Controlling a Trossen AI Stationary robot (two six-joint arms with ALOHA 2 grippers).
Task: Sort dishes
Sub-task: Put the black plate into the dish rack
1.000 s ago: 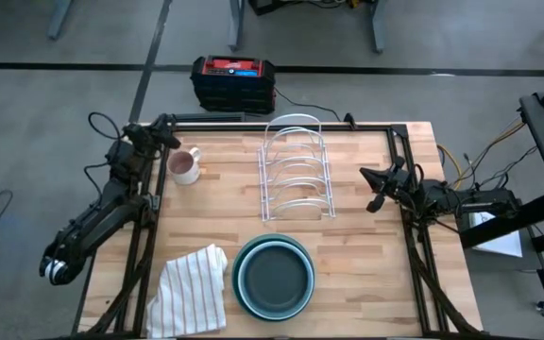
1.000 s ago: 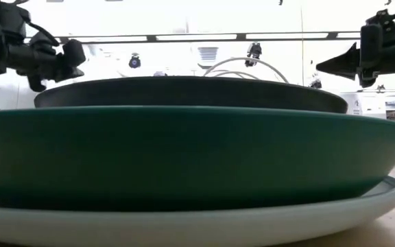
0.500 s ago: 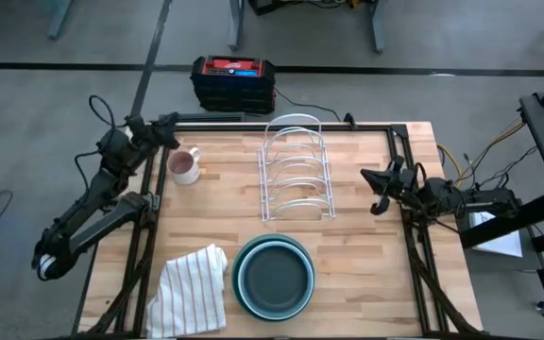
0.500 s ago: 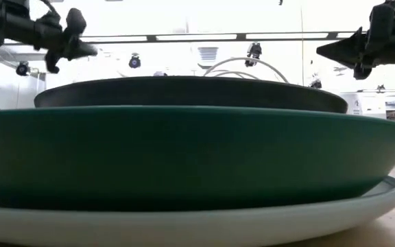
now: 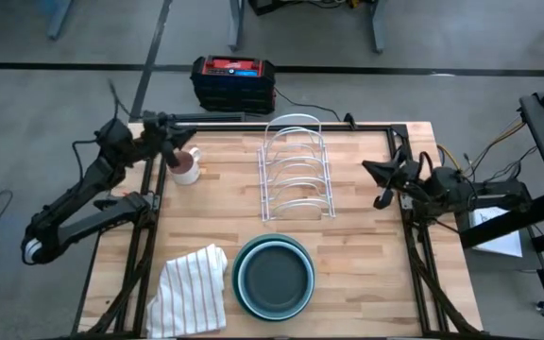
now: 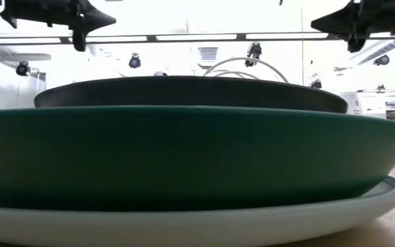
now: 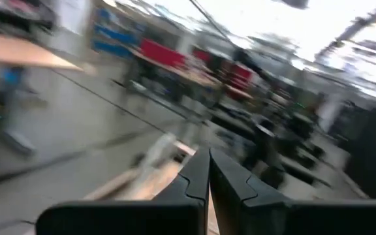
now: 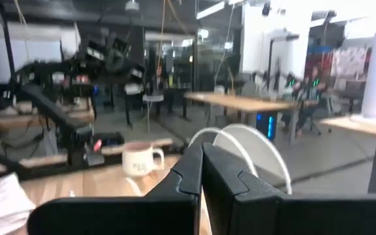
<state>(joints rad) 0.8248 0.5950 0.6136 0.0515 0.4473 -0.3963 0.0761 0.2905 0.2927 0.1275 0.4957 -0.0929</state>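
Observation:
The dishes sit in one stack (image 5: pixel 272 277) on the table near its front edge. In the low view the blackish plate (image 6: pixel 190 92) lies on top, the dark green plate (image 6: pixel 184 158) under it, and a pale plate (image 6: pixel 184 226) rests on the table at the bottom. My left gripper (image 5: pixel 183 151) is shut and empty, in the air above the far left of the table, over a mug (image 5: pixel 186 168). My right gripper (image 5: pixel 370 170) is shut and empty, in the air at the table's right side, level with the wire rack (image 5: pixel 297 170).
The wire dish rack stands at the far middle of the table, with the white mug to its left. A white striped cloth (image 5: pixel 192 291) lies left of the plate stack. A red and black box (image 5: pixel 233 83) sits on the floor beyond the far edge.
Both grippers have risen, staying shut. My left gripper has swung from the table's far left corner toward the right, over the mug. My right gripper has kept its place at the right side while going up. The plates have not moved.

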